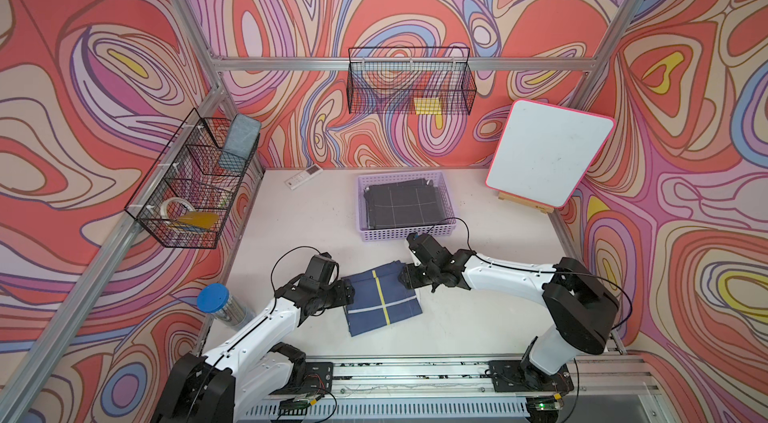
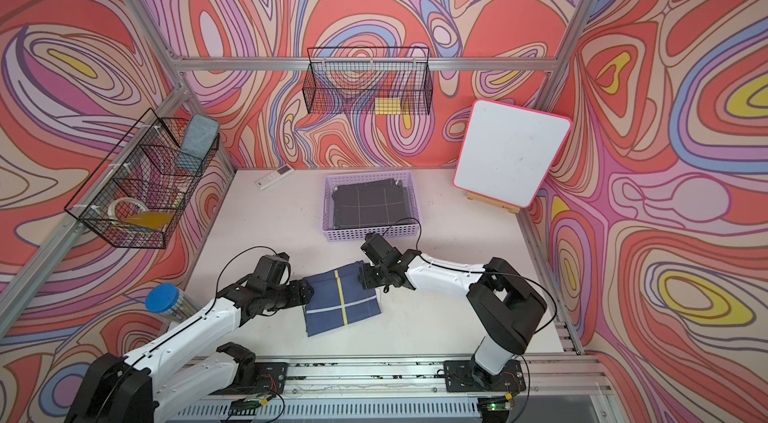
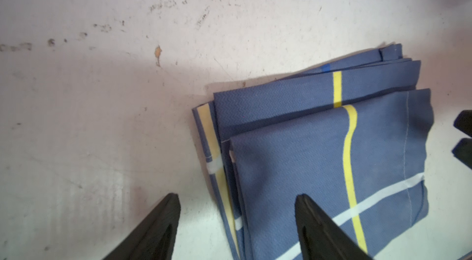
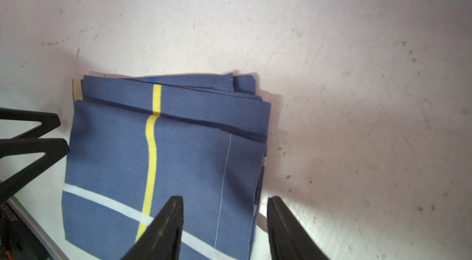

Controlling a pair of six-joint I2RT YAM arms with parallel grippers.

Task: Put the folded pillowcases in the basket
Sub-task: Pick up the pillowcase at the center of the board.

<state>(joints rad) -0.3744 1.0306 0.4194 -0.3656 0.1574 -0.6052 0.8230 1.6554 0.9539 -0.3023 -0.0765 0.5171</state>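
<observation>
Two grippers, both jaws apart, nothing clamped: left gripper (image 3: pixel 237 196) astride one edge of folded pillowcase (image 1: pixel 384 302), right gripper (image 4: pixel 224 198) astride the opposite edge; basket (image 1: pixel 382 235) just beyond right gripper.

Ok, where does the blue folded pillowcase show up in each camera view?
In a top view: pillowcase low centre, between left gripper and right gripper.
In a top view: pillowcase low, left of centre.
Left wrist: pillowcase just ahead of the left gripper, one fingertip over its edge.
Right wrist: pillowcase ahead of the right gripper, likewise.
Shared landmark: its yellow stripe crossing the white stripe.
</observation>
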